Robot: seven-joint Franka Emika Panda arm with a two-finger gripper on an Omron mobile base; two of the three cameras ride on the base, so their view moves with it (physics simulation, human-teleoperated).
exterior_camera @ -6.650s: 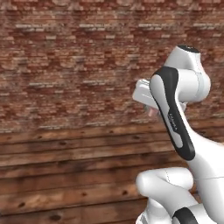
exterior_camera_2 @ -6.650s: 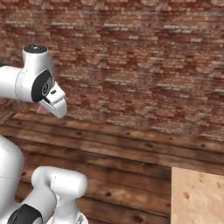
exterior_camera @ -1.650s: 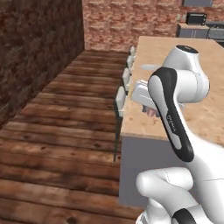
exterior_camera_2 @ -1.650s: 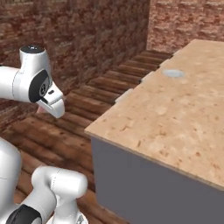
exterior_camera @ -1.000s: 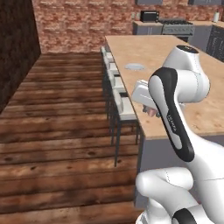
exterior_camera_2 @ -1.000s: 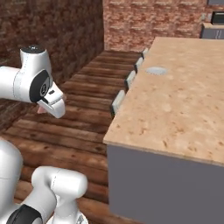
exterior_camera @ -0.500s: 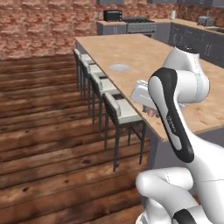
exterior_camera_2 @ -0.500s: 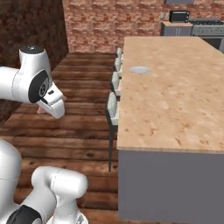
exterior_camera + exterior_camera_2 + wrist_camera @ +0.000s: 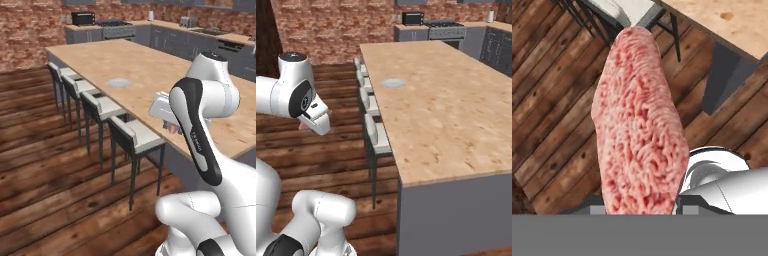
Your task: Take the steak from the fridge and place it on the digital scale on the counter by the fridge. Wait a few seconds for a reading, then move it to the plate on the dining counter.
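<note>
My gripper (image 9: 640,206) is shut on the steak (image 9: 639,120), a pinkish-red oval slab that stands up between the fingers and hides most of them. A sliver of the steak (image 9: 173,129) peeks out under the white hand beside the arm. In the right base view the steak (image 9: 303,127) shows just behind the hand. The small round grey plate (image 9: 119,82) (image 9: 393,83) lies on the light wood dining counter (image 9: 155,65) (image 9: 446,115), well ahead of the gripper. Wooden floor lies below the gripper, at the counter's corner. The fridge and the digital scale are out of view.
White-cushioned stools (image 9: 134,137) (image 9: 374,135) line the counter's near long side. Dark wood floor (image 9: 45,165) stretches to the left. A brick wall and grey cabinets with a black microwave (image 9: 83,18) (image 9: 413,18) run along the back.
The whole picture has swung as the base drives and turns: the dining counter and stools are now closer and more head-on. The steak stays in the shut gripper, and the arm keeps its pose.
</note>
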